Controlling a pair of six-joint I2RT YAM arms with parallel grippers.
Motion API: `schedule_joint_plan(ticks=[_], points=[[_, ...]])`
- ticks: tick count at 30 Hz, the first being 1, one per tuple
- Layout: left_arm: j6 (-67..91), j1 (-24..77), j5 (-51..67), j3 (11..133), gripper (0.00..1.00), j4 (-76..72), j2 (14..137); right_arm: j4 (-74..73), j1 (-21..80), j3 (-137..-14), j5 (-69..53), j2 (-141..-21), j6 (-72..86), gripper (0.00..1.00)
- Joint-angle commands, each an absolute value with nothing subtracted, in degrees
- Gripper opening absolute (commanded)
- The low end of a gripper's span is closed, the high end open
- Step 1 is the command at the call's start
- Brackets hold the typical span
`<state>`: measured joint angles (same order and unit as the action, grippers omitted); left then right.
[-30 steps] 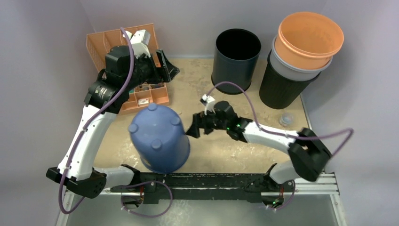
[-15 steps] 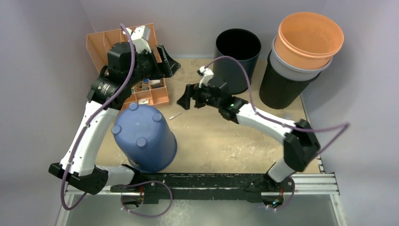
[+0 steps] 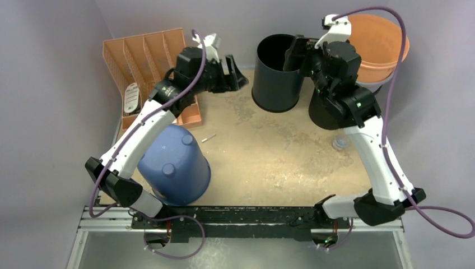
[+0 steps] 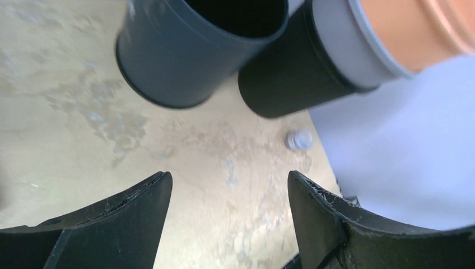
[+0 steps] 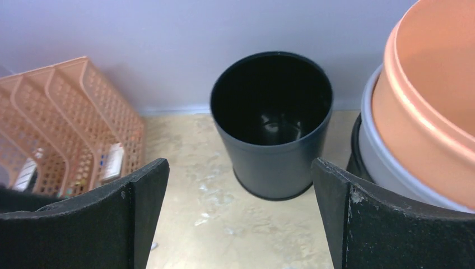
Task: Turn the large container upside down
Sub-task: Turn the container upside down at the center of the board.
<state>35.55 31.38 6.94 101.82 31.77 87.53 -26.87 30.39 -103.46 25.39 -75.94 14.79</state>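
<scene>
Standing: 1 blue bin (image 3: 179,159) inverted, 1 blk bin (image 3: 274,87), 3-bin stack (image 3: 386,56).

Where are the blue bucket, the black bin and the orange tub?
blue bucket (image 3: 179,154): top view, its upturned bottom.
black bin (image 5: 273,159): right wrist view, its outer wall.
orange tub (image 3: 378,49): top view, its inner wall.

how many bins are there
5: blue bin upside down near left; dark bin upright at back centre; black bin, grey bin and orange bin nested at back right. More may hide inside that stack.
</scene>
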Motion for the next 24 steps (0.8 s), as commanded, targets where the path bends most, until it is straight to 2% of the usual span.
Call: schedule_joint_plan(ticks=[1, 7, 11, 17, 24], points=[[34.9, 34.1, 7.7, 98.8, 0.75, 29.8, 84.8, -32.7, 27.2, -108.7, 23.0, -83.1, 9.3, 1.0], [29.6, 38.5, 10.7, 86.6, 0.73, 36.4, 81.3, -33.7, 23.7, -117.6, 14.7, -93.1, 6.4, 1.0], [20.5, 44.4, 7.0, 83.7, 0.71, 43.5, 77.7, -34.0, 21.4, -121.1, 11.1, -98.9, 3.7, 1.0], [17.4, 44.9, 10.6, 77.3, 0.72, 51.1, 77.5, -35.3, 20.1, -129.4, 5.4, -108.2, -1.7, 1.0], [20.1, 43.4, 0.7, 72.2, 0.72, 49.2, 79.0, -36.8, 19.6, -136.6, 0.0, -117.5, -5.1, 0.97]])
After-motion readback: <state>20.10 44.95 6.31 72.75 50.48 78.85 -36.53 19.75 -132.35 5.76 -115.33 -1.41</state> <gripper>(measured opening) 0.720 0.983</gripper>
